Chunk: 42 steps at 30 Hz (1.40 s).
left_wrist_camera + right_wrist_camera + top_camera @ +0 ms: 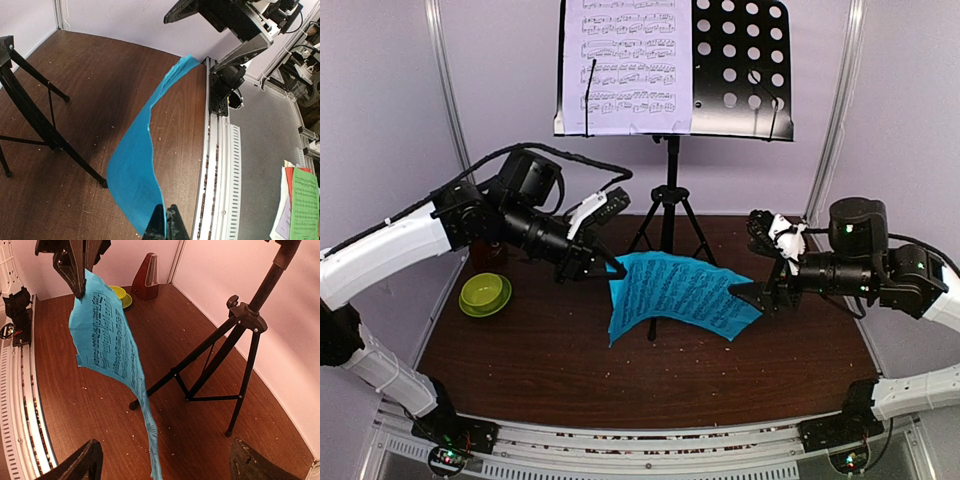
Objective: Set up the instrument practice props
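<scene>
The black music stand (740,70) rises at the back on its tripod (668,205), with a white music sheet (625,65) on the left half of its desk. A cyan music sheet (680,295) hangs in the air over the table. My left gripper (610,268) is shut on its left edge, as the left wrist view shows: gripper (165,226), sheet (135,170). My right gripper (755,293) stands open at the sheet's right edge. The sheet's corner (152,440) hangs between the wide jaws of this gripper (162,462), touching neither. The brown metronome (148,277) stands in the far corner.
A lime-green bowl (485,293) sits on the table's left side, beside the metronome in the right wrist view. The tripod's legs (210,365) spread across the middle back of the table. Metal rails (620,440) run along the near edge.
</scene>
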### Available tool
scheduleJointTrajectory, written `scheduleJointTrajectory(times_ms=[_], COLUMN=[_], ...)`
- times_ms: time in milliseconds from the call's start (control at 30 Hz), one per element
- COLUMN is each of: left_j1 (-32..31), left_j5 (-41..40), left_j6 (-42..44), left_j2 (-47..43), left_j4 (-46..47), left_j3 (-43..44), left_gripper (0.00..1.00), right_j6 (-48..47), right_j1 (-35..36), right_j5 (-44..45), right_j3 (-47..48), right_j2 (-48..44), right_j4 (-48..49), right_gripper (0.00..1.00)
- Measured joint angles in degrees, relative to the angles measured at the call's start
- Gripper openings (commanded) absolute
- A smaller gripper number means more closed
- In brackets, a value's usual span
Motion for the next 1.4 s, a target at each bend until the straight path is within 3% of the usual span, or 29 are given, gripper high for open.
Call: scheduleJointTrajectory(times_ms=[267,500,767,1033,1400], left_j1=[-0.2,-0.2,-1.0,-3.2,-6.2], left_j5=[1.0,2.4,4.2,6.8,7.0], left_j6=[1.0,1.4,1.8,3.0,10.9], left_j2=[1.0,1.8,4.6,4.8,5.9], left_j4=[-7.1,-11.1,-13.5,-15.8,-21.9], left_j3=[3.3,5.1,9.5,11.1,15.1], left_gripper=[0.00,0.00,0.00,0.00,0.00], right_j6=[-1.5,-1.6,-4.6,-11.1,-17.2], right_j1=[1.7,2.2,6.0,7.5,11.0], right_j5=[3.6,3.4,2.6,-3.1,-8.1], right_j3=[0.0,0.5,8.9,16.3,18.7], right_j2=[1.3,0.0,9.7,17.8,19.8], right_j4=[-4.1,-4.5,-3.6,-3.8,-5.2], right_gripper=[0.99,0.89,0.81,0.80,0.79])
